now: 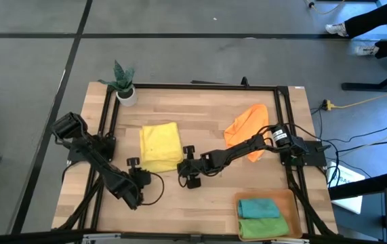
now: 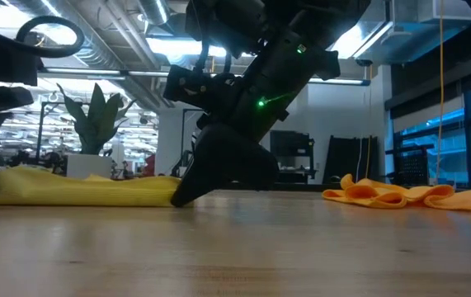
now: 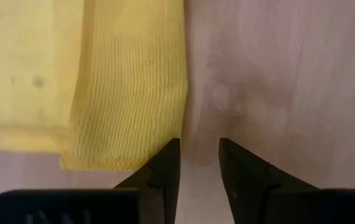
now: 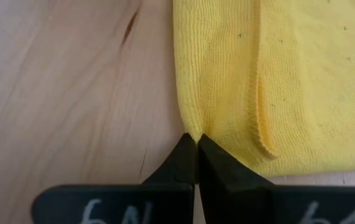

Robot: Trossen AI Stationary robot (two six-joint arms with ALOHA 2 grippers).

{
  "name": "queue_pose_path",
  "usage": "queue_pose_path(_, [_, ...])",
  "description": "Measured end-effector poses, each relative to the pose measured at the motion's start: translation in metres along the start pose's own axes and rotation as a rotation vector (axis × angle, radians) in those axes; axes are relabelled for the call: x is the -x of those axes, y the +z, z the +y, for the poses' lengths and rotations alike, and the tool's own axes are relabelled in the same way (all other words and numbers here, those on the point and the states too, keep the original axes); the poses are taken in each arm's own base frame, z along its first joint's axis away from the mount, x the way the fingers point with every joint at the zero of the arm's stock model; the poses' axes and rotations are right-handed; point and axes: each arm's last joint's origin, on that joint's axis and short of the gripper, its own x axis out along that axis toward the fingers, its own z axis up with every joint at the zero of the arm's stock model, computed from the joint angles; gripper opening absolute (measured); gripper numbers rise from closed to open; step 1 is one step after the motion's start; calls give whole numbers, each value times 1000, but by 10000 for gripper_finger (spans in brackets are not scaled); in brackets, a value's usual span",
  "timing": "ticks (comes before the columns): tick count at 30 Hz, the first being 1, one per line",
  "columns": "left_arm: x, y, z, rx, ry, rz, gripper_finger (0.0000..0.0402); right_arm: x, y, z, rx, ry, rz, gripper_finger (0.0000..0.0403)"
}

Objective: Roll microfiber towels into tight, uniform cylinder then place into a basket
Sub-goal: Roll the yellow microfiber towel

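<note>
We note the left gripper (image 3: pixel 199 163) parted, empty, beside the yellow towel (image 1: pixel 160 146); the right gripper (image 4: pixel 196 152) pinches its edge (fingers clenched).

The wooden bench (image 1: pixel 207 115) stands on a grey floor (image 1: pixel 179 54) crossed by dark lines. A potted plant (image 1: pixel 124 85) sits at the bench's far left corner. Beyond the bench's right edge, cables (image 1: pixel 356 146) trail across the floor. Behind the plant, ceiling lights (image 2: pixel 169 45) glow; blue-lit windows (image 2: pixel 445 132) lie far right of it.
</note>
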Motion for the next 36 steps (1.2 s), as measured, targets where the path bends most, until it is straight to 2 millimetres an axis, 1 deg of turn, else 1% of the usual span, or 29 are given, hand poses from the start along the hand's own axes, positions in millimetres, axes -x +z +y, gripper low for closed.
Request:
queue_pose_path(4, [0,1,0,-164,-16,14,104,0,0,0,0,0,0,5])
queue_pose_path(7, [0,0,-1,-216,-8,1,103,0,0,0,0,-1,0,5])
queue_pose_path(11, [0,1,0,-241,12,-16,104,0,0,0,-1,-1,0,6])
queue_pose_path(14, [1,1,2,-270,59,-42,103,0,0,0,-1,-1,-1,6])
queue_pose_path(17, [1,-1,6,-285,96,-31,102,0,0,0,-1,-1,-1,6])
queue_pose_path(26, [0,0,7,-269,112,-41,101,0,0,0,-1,-1,-1,6])
queue_pose_path(31, [2,-3,5,-298,107,-46,101,0,0,-1,-3,-1,-2,6])
queue_pose_path(33, [4,-3,3,-308,106,-46,101,0,0,-1,-14,-1,-2,6])
queue_pose_path(36, [14,2,0,-319,104,-50,101,0,0,-1,-22,-1,-2,6])
